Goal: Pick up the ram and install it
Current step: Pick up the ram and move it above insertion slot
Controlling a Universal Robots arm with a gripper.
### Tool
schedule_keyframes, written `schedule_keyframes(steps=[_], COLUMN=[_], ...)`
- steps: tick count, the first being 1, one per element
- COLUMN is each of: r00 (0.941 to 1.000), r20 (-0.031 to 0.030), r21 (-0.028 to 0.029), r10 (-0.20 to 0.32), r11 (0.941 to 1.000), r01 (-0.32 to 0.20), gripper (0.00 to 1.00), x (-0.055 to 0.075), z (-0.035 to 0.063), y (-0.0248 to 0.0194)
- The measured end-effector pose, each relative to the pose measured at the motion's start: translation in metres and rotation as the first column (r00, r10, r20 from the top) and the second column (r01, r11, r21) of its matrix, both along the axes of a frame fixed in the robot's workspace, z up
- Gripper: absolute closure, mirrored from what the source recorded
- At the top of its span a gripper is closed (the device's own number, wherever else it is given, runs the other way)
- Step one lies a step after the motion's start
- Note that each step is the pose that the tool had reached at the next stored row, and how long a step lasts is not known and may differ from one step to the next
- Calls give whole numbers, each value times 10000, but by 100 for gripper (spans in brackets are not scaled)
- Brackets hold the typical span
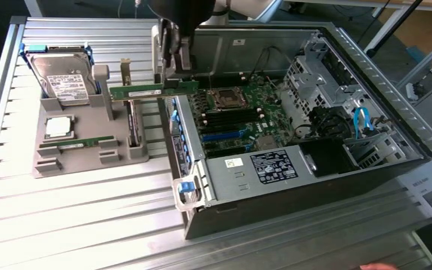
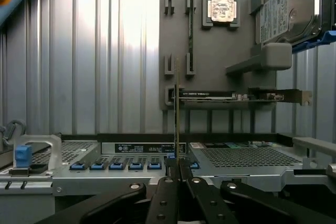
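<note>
The ram (image 1: 144, 91) is a long green stick held level in the air, between the grey holder tray (image 1: 88, 160) and the open computer case (image 1: 291, 185). My gripper (image 1: 178, 83) is shut on it to the case side of its middle, coming down from above. In the wrist view the ram (image 2: 177, 111) appears edge-on as a thin strip rising from between my closed fingers (image 2: 167, 174), with the case's edge below it. The motherboard (image 1: 238, 112) with its dark memory slots (image 1: 220, 121) lies inside the case, to the exterior view's right of the ram.
On the tray stand a hard drive (image 1: 66, 79), a silver processor chip (image 1: 58, 126), a dark expansion card (image 1: 131, 121) and a second green stick (image 1: 73, 143). The case holds a drive cage (image 1: 314, 73) and a power supply (image 1: 276, 169). The table is ribbed metal (image 1: 73, 225).
</note>
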State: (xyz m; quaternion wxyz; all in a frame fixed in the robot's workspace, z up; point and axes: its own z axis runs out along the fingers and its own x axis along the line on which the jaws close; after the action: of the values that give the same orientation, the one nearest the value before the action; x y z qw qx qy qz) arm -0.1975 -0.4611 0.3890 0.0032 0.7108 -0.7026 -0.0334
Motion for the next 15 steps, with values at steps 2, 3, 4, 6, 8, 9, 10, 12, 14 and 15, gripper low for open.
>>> schedule_keyframes(steps=[2, 3, 4, 6, 8, 9, 10, 12, 14, 15], r00=[10000, 10000, 10000, 10000, 10000, 10000, 10000, 10000, 10000, 10000], r20=[-2, -4, -4, -7, -9, -10, -11, -14, -16, -17], r21=[-1, -1, 0, -1, -1, -1, 0, 0, 0, 0], r10=[1, 1, 1, 1, 1, 2, 1, 1, 1, 2], r11=[10000, 10000, 10000, 10000, 10000, 10000, 10000, 10000, 10000, 10000], r01=[-1, -1, -1, -1, -1, -2, -1, -1, -1, -2], gripper=[88, 88, 88, 88, 88, 88, 88, 88, 88, 88], x=[48, 72, 96, 145, 191, 217, 239, 288, 338, 363], z=[0, 1, 0, 0, 0, 0, 0, 0, 0, 0], y=[0, 0, 0, 0, 0, 0, 0, 0, 0, 0])
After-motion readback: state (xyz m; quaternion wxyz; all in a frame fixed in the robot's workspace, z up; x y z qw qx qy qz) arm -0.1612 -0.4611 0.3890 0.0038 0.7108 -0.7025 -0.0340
